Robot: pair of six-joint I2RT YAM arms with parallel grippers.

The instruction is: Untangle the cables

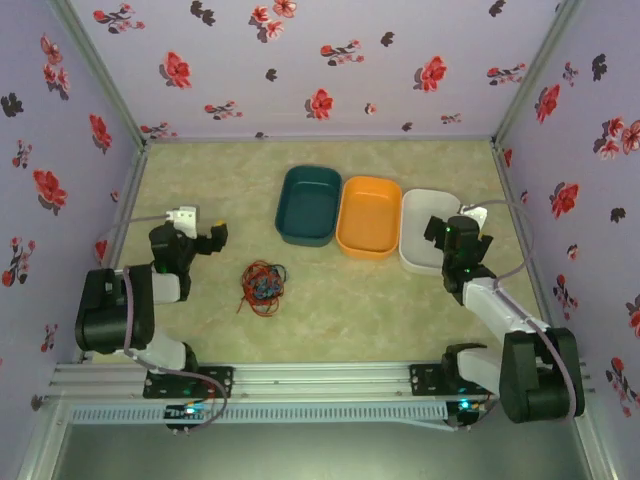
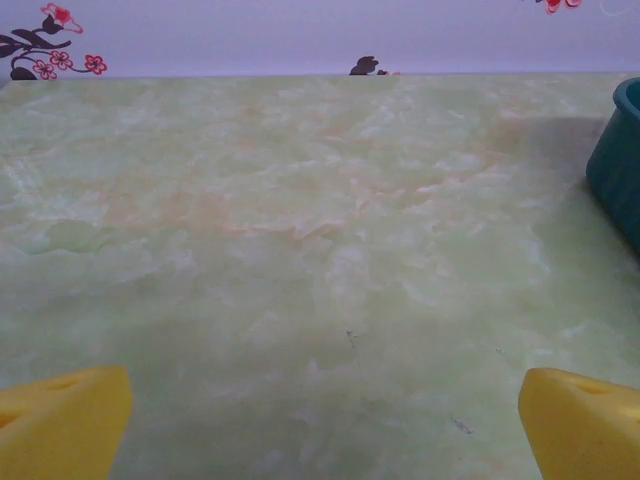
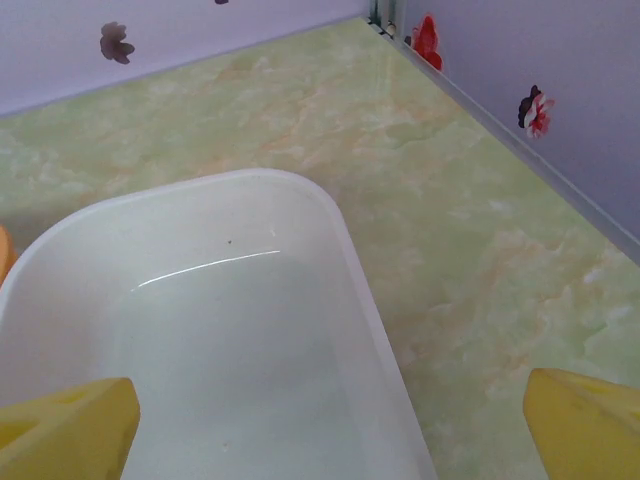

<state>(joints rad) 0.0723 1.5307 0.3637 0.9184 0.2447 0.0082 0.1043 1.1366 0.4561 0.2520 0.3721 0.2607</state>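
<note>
Top external: one tangle of cables, three trays, left fingers, right fingers (both wide apart, empty)

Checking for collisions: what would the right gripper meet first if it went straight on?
Probably the white tray, its inside lying right ahead of the open right gripper; depth is unclear.

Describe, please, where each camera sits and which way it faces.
Top external: above and behind the arms, looking down on the table, the cables, the teal tray, orange tray and white tray; both arms, left gripper and right gripper show.
Left wrist: on the left wrist, looking low across the table to the back wall; open yellow fingertips at the bottom corners.
Right wrist: on the right wrist, looking down into the white tray; open yellow fingertips below.
Shared: the teal tray, in top external and left wrist.
</note>
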